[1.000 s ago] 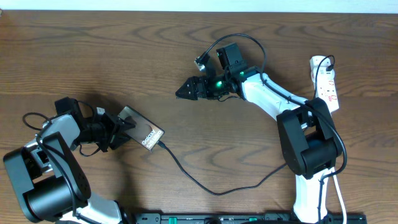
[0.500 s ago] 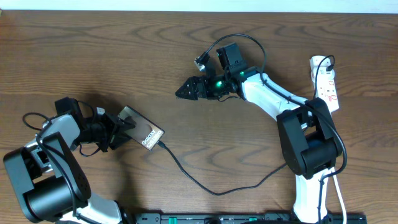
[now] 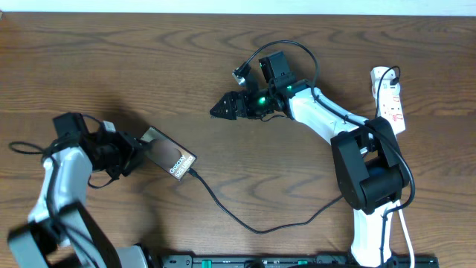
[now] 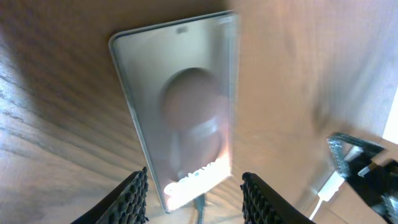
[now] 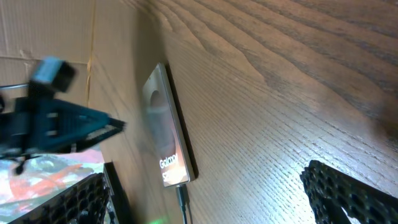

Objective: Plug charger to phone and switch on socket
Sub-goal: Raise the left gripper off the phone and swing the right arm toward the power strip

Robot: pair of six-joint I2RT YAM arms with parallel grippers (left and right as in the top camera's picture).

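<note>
Charger (image 3: 223, 214): thin, limp black cable. It meets the lower-right short end of the phone (image 3: 169, 154), loops toward the bottom centre of the overhead view, then climbs right. The plug looks seated; I cannot confirm how deep.

Phone: flat on the counter (image 3: 111, 67), left of centre, long axis running upper left to lower right. The screen is glossy and throws glare. It has rounded corners, a dark round patch and white lettering at the cable end.

Left hand (image 3: 130, 151): at the phone's upper-left end, open. In the wrist view the black ribbed fingers (image 4: 132, 198) stand apart on either side of the phone, gripping nothing. That view is blurred.

Right hand (image 3: 220, 109): upper centre, pointing left, open and empty. Its fingers (image 5: 348, 193) sit wide at the frame edges.

Key relation: the step left, by my reading, is the switch.
- Socket (image 3: 393, 100) lies at the upper right edge, beside the right arm's elbow and well apart from both hands.
- It lies to the right of the right hand, opposite to where the hand points.
- Its long axis runs nearly top to bottom of the frame.
- The right arm is far nearer, so it should swing round.

Socket: rigid white plastic with small red markings. The switch is too small to pick out.

Counter: dark wood, strong grain.
</note>
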